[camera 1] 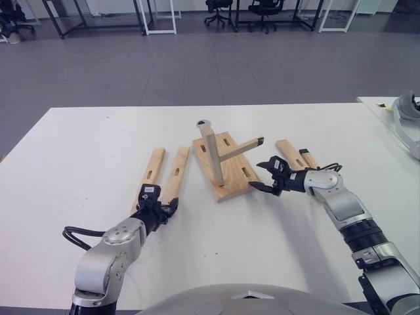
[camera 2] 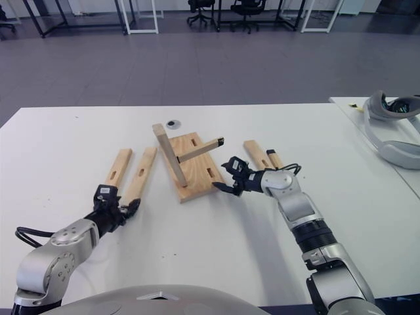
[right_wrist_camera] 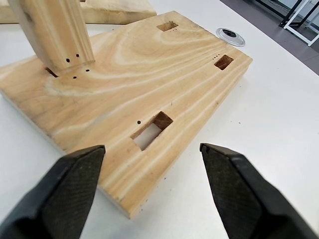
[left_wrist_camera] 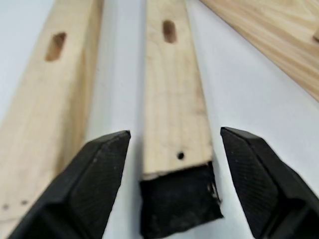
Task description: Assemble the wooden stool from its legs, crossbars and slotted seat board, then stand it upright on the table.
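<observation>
The slotted seat board (camera 1: 230, 176) lies flat mid-table with one leg (camera 1: 211, 152) standing in a slot and a crossbar (camera 1: 241, 148) sticking out of that leg. Two more legs (camera 1: 152, 172) (camera 1: 177, 169) lie side by side to its left. Another leg and a shorter crossbar (camera 1: 290, 154) lie to its right. My left gripper (left_wrist_camera: 175, 133) is open, its fingers (left_wrist_camera: 94, 184) either side of the black-capped near end of the leg (left_wrist_camera: 174, 104) closer to the board. My right gripper (right_wrist_camera: 152, 148) is open at the board's near right edge, over an empty slot (right_wrist_camera: 149, 133).
A round cable grommet (camera 2: 173, 123) sits in the table just behind the board. A white headset (camera 2: 394, 128) lies on the neighbouring table at the right. A black cable loops (camera 1: 77, 236) beside my left arm. Desks and chairs stand far behind.
</observation>
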Action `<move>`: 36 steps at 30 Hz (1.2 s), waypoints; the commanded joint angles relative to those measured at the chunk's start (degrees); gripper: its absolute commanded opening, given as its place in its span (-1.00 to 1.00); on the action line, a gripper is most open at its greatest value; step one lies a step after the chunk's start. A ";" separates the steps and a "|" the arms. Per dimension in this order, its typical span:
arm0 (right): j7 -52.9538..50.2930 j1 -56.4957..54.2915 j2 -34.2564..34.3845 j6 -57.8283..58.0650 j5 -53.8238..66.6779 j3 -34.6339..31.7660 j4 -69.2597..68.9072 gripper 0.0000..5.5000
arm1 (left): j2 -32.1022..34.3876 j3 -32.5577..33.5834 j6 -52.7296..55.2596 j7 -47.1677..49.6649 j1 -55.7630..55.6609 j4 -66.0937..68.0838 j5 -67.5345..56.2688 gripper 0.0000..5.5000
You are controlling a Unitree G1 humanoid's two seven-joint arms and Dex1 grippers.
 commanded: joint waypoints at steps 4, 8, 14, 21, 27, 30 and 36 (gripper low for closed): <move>0.19 2.95 0.61 1.85 -3.40 3.31 2.81 0.30 | 0.81 -0.67 -0.68 -0.79 0.73 0.66 1.57 0.21; 0.06 2.80 0.70 1.98 -3.43 3.28 2.91 0.30 | 0.77 -0.94 -0.34 -0.08 0.55 0.67 2.75 -0.05; -0.34 3.38 0.66 3.82 -0.85 0.63 0.90 0.30 | 0.55 -1.34 -1.84 -0.36 1.30 0.43 4.18 -0.24; -12.02 -0.92 4.94 8.75 7.90 -15.45 1.27 0.30 | 2.62 5.90 -10.81 -4.05 -4.58 -3.99 2.35 -0.24; -21.91 -13.11 6.84 6.30 11.57 -26.48 9.88 0.30 | 7.57 13.63 -10.21 -6.87 -10.46 -6.85 -0.15 -0.24; -20.49 -12.33 6.81 4.90 9.58 -24.31 10.43 0.30 | 6.45 10.13 -9.22 -6.94 -6.92 -8.72 -0.26 -0.24; -16.96 -8.83 5.98 5.73 8.63 -21.57 7.29 0.30 | 3.07 1.84 -10.60 -4.24 5.98 -13.15 2.48 -0.24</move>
